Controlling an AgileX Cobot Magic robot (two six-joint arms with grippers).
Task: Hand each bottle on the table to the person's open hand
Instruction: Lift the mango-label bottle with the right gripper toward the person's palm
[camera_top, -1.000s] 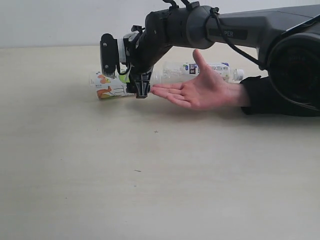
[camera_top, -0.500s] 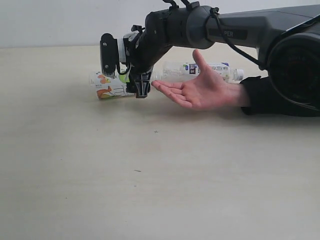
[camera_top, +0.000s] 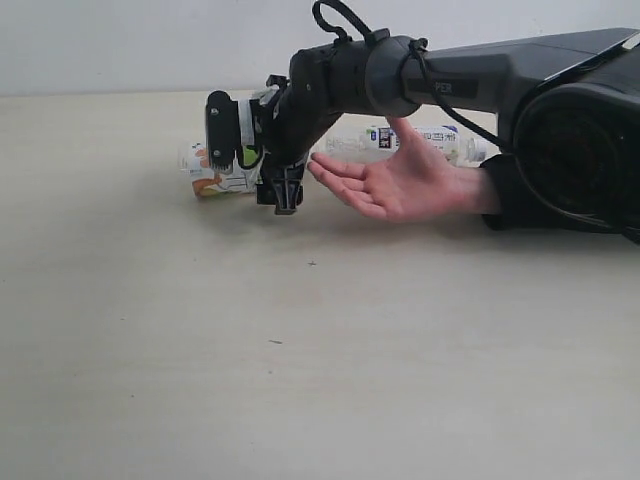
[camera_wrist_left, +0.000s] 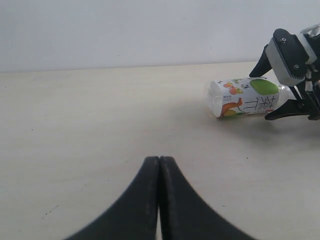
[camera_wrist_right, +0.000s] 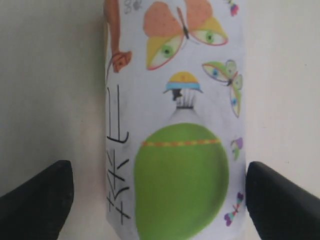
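Right wrist view puts it plainly: the right hand (camera_wrist_right: 160, 200) is spread wide w/ one finger either side of the green-spot bottle (camera_wrist_right: 175, 125), which lies on its side on the tabletop (camera_wrist_right: 50, 75). Neither finger presses the label yet (one sits just beside it, the other shows a strip of bare tabletop btwn). So nothing is held.

Exterior view: same bottle (camera_top: 205, 178) lies flat at approx 9 o'clock from the person's open hand (camera_top: 400, 185), near its fingertips, w/ the right hand (camera_top: 250, 165) down over the bottle's 3 o'clock end. The palm shows, fingers pointing toward the bottle. A slim white-and-blue bottle (camera_top: 445, 140) lies on its side at 12 o'clock of the palm, behind it, untouched. Only these two bottles show.

Left wrist view: the left hand (camera_wrist_left: 159, 161) has its fingers pressed together, empty, well apart from the bottle (camera_wrist_left: 245, 97).

Step in hand, as I judge it: the grasp on the green-spot bottle, pre-close. Next move calls for closing squarely across the round body (it could roll or squirt out if pinched off-centre). Then a lift clear of the tabletop and a short carry toward 3 o'clock, into the palm, w/o knocking the person's fingertips. Release only once the bottle rests on the palm.
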